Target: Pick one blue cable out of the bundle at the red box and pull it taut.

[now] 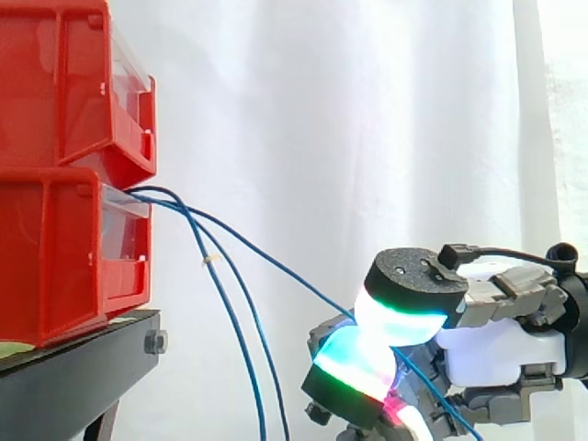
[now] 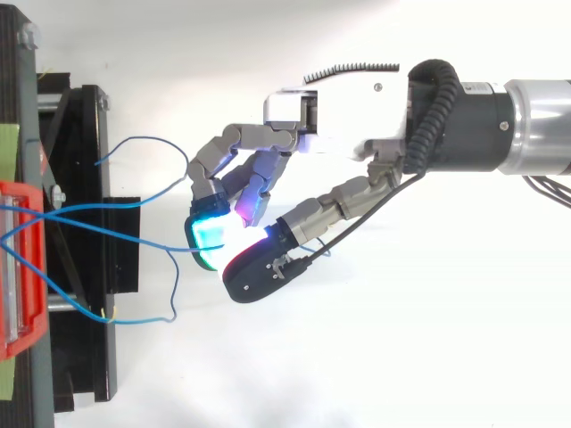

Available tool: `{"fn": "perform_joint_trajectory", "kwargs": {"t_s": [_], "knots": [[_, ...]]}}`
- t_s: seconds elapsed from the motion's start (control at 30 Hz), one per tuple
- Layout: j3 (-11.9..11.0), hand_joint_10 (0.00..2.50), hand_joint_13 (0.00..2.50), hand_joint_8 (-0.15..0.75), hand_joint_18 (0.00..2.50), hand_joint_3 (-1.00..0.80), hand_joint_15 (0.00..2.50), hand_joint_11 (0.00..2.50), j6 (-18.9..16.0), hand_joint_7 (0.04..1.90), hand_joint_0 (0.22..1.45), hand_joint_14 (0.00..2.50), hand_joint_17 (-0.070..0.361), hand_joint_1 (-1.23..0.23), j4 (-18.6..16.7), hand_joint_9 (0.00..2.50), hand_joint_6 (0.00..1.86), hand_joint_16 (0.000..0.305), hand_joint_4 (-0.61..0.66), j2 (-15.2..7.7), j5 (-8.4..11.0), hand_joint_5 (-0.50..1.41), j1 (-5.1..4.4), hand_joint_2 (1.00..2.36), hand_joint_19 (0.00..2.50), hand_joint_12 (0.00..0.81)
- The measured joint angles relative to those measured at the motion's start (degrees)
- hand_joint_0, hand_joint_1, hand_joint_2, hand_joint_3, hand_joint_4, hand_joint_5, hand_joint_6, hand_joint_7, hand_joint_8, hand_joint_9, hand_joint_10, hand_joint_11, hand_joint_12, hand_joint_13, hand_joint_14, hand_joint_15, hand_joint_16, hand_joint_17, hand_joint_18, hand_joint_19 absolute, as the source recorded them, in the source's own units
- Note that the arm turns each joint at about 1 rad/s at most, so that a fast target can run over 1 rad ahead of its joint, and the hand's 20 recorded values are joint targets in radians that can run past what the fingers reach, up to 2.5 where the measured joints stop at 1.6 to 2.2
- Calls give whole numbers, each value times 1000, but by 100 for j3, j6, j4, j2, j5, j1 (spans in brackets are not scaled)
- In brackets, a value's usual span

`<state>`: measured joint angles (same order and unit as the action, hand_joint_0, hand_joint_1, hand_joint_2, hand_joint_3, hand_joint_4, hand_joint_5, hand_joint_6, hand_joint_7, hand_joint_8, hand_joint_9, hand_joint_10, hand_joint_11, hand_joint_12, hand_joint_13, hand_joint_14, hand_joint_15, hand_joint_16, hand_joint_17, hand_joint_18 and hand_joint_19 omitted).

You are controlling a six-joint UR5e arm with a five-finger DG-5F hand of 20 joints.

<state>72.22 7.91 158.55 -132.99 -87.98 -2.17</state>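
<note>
Fingers [image 1: 354, 360] curled, thumb [image 1: 413, 276] set above them; one blue cable [image 1: 276, 266] passes into the narrow gap between the glowing pads and looks pinched there. Pads show green, cyan and white, with a trace of red lower down. Hand [image 2: 339, 107] enters from the right in the side view, palm low and well clear of the bins.

Held cable: leaves the front of the lower red bin [image 1: 55, 257], runs down and right in a nearly straight line to the pinch, with little sag visible. A short length continues past the hand toward the bottom edge.

Other blue cables [image 1: 243, 349]: two strands leave the same bin front and hang slack, dropping out of the bottom of the side view. One carries a small pale tag [image 1: 213, 262]. Top view shows loose loops [image 2: 143, 143] spread between bin and hand.

Upper red bin [image 1: 64, 83] is stacked on the lower one; both sit on the black stand [image 1: 73, 367]. White curtain [image 1: 322, 110] behind.
</note>
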Motion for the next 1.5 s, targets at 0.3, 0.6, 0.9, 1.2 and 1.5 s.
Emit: {"fn": "perform_joint_trajectory", "kwargs": {"t_s": [0.3,0.6,0.9,1.2,1.5], "knots": [[-1,13,580,376,548,-177,307,673,0,1271,634,11,121,-833,0,850,891,54,198,0,0,-118,0,1014,312,376],[0,15,581,375,549,-174,310,663,0,1267,633,11,122,-834,0,853,891,54,195,1,0,-118,0,1014,313,377],[1,15,581,377,550,-176,302,669,0,1262,633,11,122,-835,0,855,891,54,197,-1,0,-118,2,1015,305,378],[-2,15,585,376,552,-171,308,676,0,1265,633,11,122,-835,0,870,891,54,196,1,0,-118,0,1014,316,377],[-1,15,586,379,554,-168,303,684,0,1270,633,12,122,-838,0,878,890,54,197,0,0,-118,1,1014,312,380]]}}
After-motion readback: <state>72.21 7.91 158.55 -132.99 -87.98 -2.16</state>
